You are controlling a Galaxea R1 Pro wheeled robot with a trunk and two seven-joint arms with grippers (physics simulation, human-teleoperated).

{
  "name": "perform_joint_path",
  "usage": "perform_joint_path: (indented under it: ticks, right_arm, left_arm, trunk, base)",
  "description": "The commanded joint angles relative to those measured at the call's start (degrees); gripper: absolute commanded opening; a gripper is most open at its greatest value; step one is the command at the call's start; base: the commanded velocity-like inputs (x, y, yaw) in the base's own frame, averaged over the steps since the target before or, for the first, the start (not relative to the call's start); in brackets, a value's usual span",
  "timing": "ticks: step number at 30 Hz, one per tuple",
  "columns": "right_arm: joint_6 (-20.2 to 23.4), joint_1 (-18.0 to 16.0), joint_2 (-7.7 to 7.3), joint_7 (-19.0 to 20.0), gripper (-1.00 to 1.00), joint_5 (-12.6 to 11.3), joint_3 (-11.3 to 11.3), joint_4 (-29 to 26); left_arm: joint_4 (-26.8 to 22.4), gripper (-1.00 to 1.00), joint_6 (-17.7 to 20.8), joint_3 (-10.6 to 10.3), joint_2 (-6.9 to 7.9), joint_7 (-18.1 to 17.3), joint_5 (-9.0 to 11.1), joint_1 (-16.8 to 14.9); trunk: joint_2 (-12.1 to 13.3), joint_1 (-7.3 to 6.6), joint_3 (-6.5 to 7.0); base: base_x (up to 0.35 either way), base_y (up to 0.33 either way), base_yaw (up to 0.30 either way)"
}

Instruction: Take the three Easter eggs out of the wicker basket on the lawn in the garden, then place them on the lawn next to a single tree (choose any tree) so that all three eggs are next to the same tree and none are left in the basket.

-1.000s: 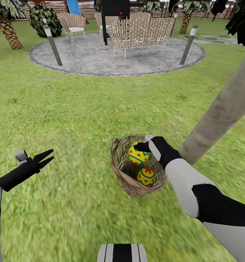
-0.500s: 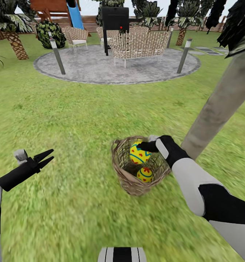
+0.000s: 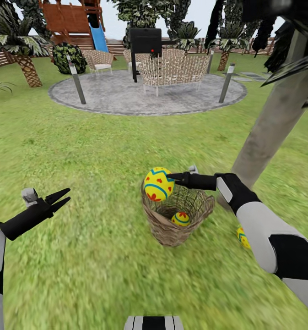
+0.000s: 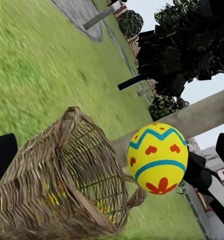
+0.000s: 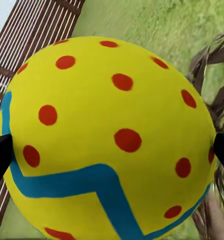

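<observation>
Right gripper [image 3: 170,176] is clamping one egg [image 3: 158,184] above the wicker basket [image 3: 172,231]; second egg [image 3: 181,218] is lying inside, third egg [image 3: 242,237] is resting by the tree [image 3: 268,128]; left gripper [image 3: 62,197] is hanging parted, empty.

R fingers [image 3: 172,176] | egg [image 3: 158,184] lifted above basket [image 3: 172,231] rim

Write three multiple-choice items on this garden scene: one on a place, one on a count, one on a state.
1. Where is the egg held by the right tool?
A. Above the wicker basket's rim
B. On the patio
C. At the basket's bottom

2. How many Easter eggs show in the head view?
A. One
B. Three
C. Five

3. The left tool is:
A. Shut on an egg
B. Open and empty
C. Inside the basket

Answers:
1 A: the held egg sits over the wicker basket.
2 B: held egg, egg in the basket, egg on the lawn near the tree trunk.
3 B: fingers spread over grass.
</observation>
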Motion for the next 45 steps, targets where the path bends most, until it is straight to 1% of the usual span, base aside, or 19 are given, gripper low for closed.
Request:
perform_joint_path:
  ticks: [1, 4, 7, 9, 10, 11, 12, 13, 14, 15, 17, 18, 19, 20, 21, 23, 25, 29, 45]
  right_arm:
    - [0.3, 0.2, 0.04, 0.1, -1.00, -0.1, 0.1, 0.0]
    - [0.3, 0.5, 0.07, 0.0, -1.00, -0.1, 0.1, 0.0]
    - [0.3, 2.3, -0.14, 0.0, -1.00, -0.1, 0.1, 0.2]
    - [0.2, 3.6, -0.40, 0.3, -1.00, -0.1, 0.1, 0.1]
    - [0.3, 4.1, -0.55, 1.6, -1.00, -0.1, 0.1, 0.1]
    - [0.3, 4.4, -0.84, 4.8, -1.00, -0.1, 0.1, 0.5]
    - [0.4, 4.7, -1.62, 8.6, -1.00, -0.2, 0.2, 0.8]
    - [0.4, 5.5, -2.86, 11.1, -1.00, -0.2, 0.2, 0.8]
    - [0.4, 6.1, -3.94, 12.4, -1.00, -0.2, 0.2, 0.6]
    - [0.4, 6.9, -5.71, 14.1, -1.00, -0.2, 0.2, 0.8]
    - [0.4, 8.1, -8.57, 16.5, -1.00, -0.1, 0.2, 0.6]
    - [0.4, 8.4, -9.92, 17.8, -1.00, -0.1, 0.2, 0.6]
    - [0.3, 8.6, -11.75, 19.5, -1.00, -0.2, 0.2, 0.9]
    - [0.3, 9.0, -13.33, 20.9, -1.00, -0.2, 0.1, 0.9]
    - [0.3, 9.2, -14.55, 22.5, -1.00, -0.2, 0.1, 0.9]
    - [0.3, 9.3, -16.30, 23.6, -1.00, -0.2, 0.0, 0.8]
    - [0.3, 9.4, -17.39, 23.8, -1.00, -0.1, 0.0, 0.8]
    - [0.4, 9.4, -17.67, 23.3, -1.00, -0.2, 0.0, 1.1]
    - [0.1, 9.4, -17.85, 23.1, -1.00, -0.1, 0.0, 1.0]
  left_arm:
    - [0.0, 1.00, 0.2, -0.1, -0.02, -0.2, -0.1, 0.0]
    - [0.0, 1.00, 0.2, -0.3, -0.10, -0.2, -0.1, 0.0]
    - [0.0, 1.00, 0.3, -1.1, -0.64, -0.7, 0.2, 0.0]
    - [0.0, 1.00, 0.4, -1.2, -2.22, -1.5, 0.3, 0.0]
    - [0.0, 1.00, 0.3, -1.2, -3.67, -2.2, 0.5, 0.0]
    - [0.0, 1.00, 0.2, -1.2, -4.85, -2.7, 0.6, 0.0]
    - [0.3, 1.00, 0.1, -1.2, -5.69, -2.9, 0.7, 0.0]
    - [1.3, 1.00, 0.1, -1.6, -6.82, -3.3, 0.7, 0.0]
    - [2.1, 1.00, 0.0, -2.4, -7.61, -3.8, 0.7, 0.0]
    - [2.9, 1.00, -0.1, -4.8, -8.17, -4.7, 0.7, 0.0]
    - [3.5, 1.00, -0.3, -10.0, -8.49, -5.3, 0.7, 0.1]
    - [3.6, 1.00, -0.3, -12.4, -8.68, -5.4, 0.7, 0.1]
    - [3.7, 1.00, -0.4, -14.4, -9.34, -5.4, 0.7, 0.1]
    - [3.7, 1.00, -0.4, -15.4, -10.08, -5.4, 0.7, 0.1]
    - [3.6, 1.00, -0.4, -15.7, -10.33, -5.5, 0.7, 0.1]
    - [3.5, 1.00, -0.4, -15.8, -10.42, -5.5, 0.7, 0.1]
    - [3.1, 1.00, -0.4, -16.0, -10.51, -5.5, 0.7, 0.1]
    - [3.3, 1.00, -0.3, -17.4, -10.54, -5.5, 0.7, 0.1]
    - [2.8, 1.00, -0.3, -17.7, -10.62, -5.5, 0.7, 0.1]
  trunk:
    - [0.0, -0.07, 0.19]
    - [0.2, -0.24, 0.83]
    - [0.2, -0.24, 0.87]
    - [0.2, -0.24, 0.98]
    - [0.2, -0.24, 1.04]
    - [0.2, -0.24, 1.10]
    - [0.2, -0.24, 1.17]
    - [0.2, -0.24, 1.23]
    - [0.2, -0.24, 1.30]
    - [0.2, -0.24, 1.36]
    - [0.2, -0.24, 1.49]
    - [0.2, -0.24, 1.55]
    - [0.2, -0.24, 1.62]
    - [0.2, -0.24, 1.68]
    - [0.2, -0.24, 1.75]
    - [0.2, -0.24, 1.87]
    - [0.2, -0.24, 2.00]
    - [0.2, -0.24, 2.26]
    - [0.2, -0.24, 3.18]
  base:
    - [-0.344, 0.000, 0.000]
    - [-0.348, 0.000, 0.000]
    - [-0.113, 0.000, -0.039]
    - [-0.013, 0.000, -0.186]
    - [-0.004, 0.000, -0.212]
    - [-0.001, 0.000, -0.218]
    - [-0.001, 0.000, -0.220]
    - [0.000, 0.000, -0.221]
    - [0.000, 0.000, -0.222]
    - [0.000, 0.000, -0.222]
    - [0.000, 0.000, -0.222]
    - [0.000, 0.000, -0.223]
    - [0.000, 0.000, -0.223]
    - [0.000, 0.000, -0.223]
    - [0.000, 0.000, -0.223]
    - [0.000, 0.000, -0.223]
    - [0.000, 0.000, -0.223]
    - [0.000, -0.054, -0.223]
    - [0.000, -0.303, -0.199]
